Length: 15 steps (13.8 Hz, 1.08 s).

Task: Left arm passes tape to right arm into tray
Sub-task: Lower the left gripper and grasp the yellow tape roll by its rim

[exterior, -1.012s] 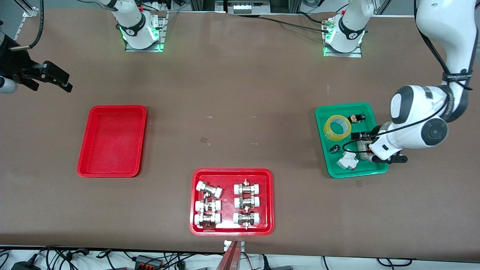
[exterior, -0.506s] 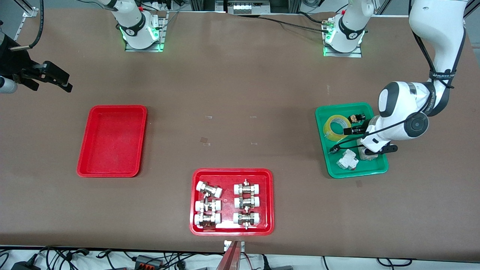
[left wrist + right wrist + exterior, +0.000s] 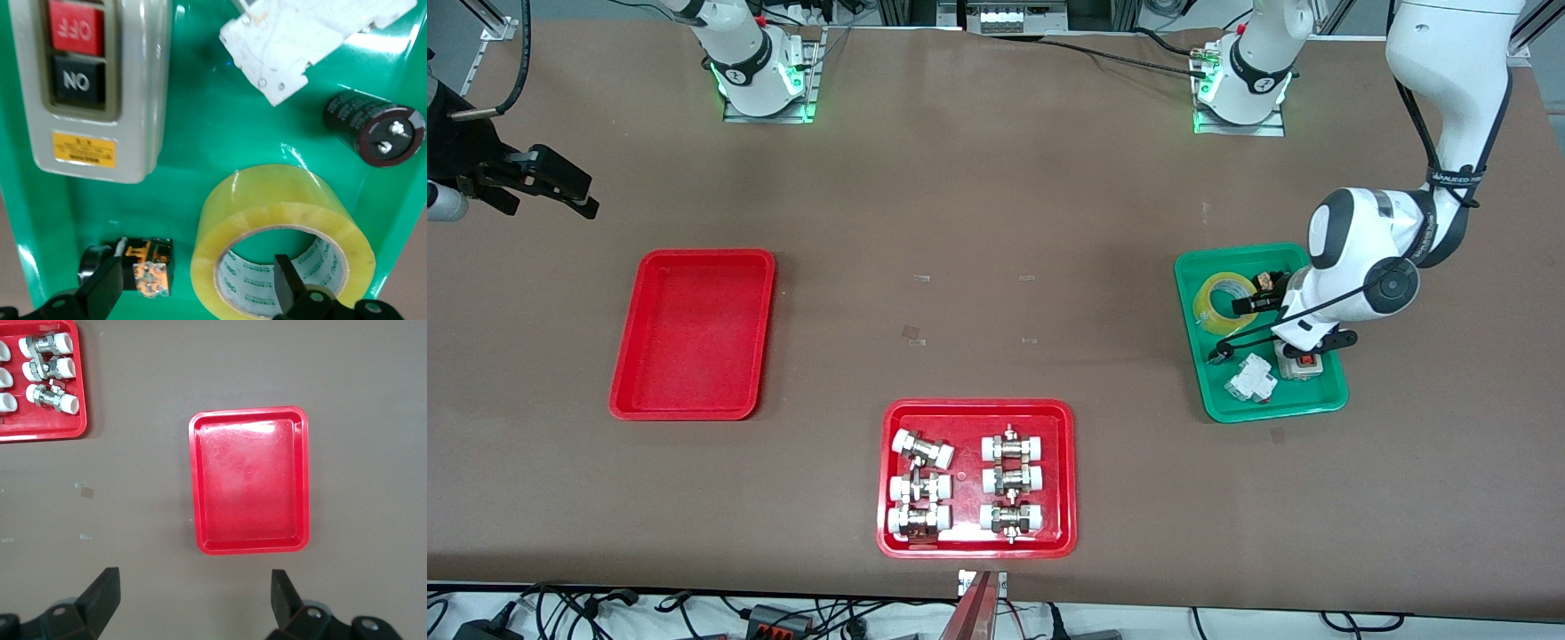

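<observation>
A: While the left gripper [image 3: 1249,307] hangs low over the green plastic tray [image 3: 1316,404] w/ its black fingers spread wide and nothing btwn them, what's the move?

B: Judging by the left wrist view, one finger [image 3: 288,283] sits over the hollow core of the translucent yellow packing-tape roll [image 3: 280,233], the other finger [image 3: 103,293] over the small black-and-orange component [image 3: 143,267] beside it. So the roll's wall on that side is roughly btwn the two fingers. Best approach: come straight down, one finger in the core, one outside, pinch the wall. Keep the outer finger off that small part.

A: And the tape itself?

B: Lying flat in the green tray, at the end farther from the front camera. A black cylindrical capacitor [image 3: 377,127], a white plastic breaker [image 3: 300,40] and a grey ON/OFF switch box [image 3: 87,87] share the tray but sit apart from the roll.

A: Right arm?

B: Waiting. Right gripper [image 3: 193,593] is up over bare brown tabletop [image 3: 996,196] at the right arm's end, fingers apart, empty. The plain red rectangular tray [image 3: 694,333] lies empty near it; the handover prob. needs to happen nearer mid-tabletop. A 2nd red tray w/ white-capped metal pipe fittings [image 3: 976,478] isn't the target.
</observation>
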Each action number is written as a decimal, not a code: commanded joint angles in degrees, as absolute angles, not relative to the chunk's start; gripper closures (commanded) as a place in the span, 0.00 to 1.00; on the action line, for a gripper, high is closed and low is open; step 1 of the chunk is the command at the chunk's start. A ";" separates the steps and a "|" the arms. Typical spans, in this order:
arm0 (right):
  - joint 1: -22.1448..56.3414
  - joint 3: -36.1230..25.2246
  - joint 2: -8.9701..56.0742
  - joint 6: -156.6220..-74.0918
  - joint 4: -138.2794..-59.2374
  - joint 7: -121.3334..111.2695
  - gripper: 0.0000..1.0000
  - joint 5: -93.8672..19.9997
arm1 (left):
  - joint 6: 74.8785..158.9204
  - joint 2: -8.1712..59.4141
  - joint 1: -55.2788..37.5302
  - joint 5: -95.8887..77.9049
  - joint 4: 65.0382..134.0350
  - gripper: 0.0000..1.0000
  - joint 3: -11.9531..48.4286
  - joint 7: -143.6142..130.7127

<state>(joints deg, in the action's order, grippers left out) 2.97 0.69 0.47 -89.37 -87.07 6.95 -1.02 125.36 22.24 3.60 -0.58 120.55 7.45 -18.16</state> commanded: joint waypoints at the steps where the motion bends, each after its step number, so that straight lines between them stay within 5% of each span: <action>1: 2.72 0.79 0.09 -89.65 -87.28 7.21 0.00 -1.14 | 126.30 20.57 2.90 0.18 122.60 0.00 7.65 -20.56; 4: 2.64 0.79 0.09 -89.56 -87.28 7.21 0.00 -1.14 | 126.74 20.83 2.90 0.18 123.05 0.05 7.65 -21.52; 8: 2.46 0.70 0.09 -89.38 -87.28 7.21 0.00 -1.14 | 125.95 21.53 1.94 0.26 123.05 0.40 7.73 -29.97; 12: 2.46 0.70 0.00 -89.30 -87.28 7.21 0.00 -1.14 | 125.86 21.18 2.11 0.26 123.05 0.92 7.73 -29.71; 15: 2.29 0.70 0.00 -89.21 -87.19 7.21 0.00 -1.14 | 124.55 20.83 2.46 0.26 122.44 0.99 7.65 -27.96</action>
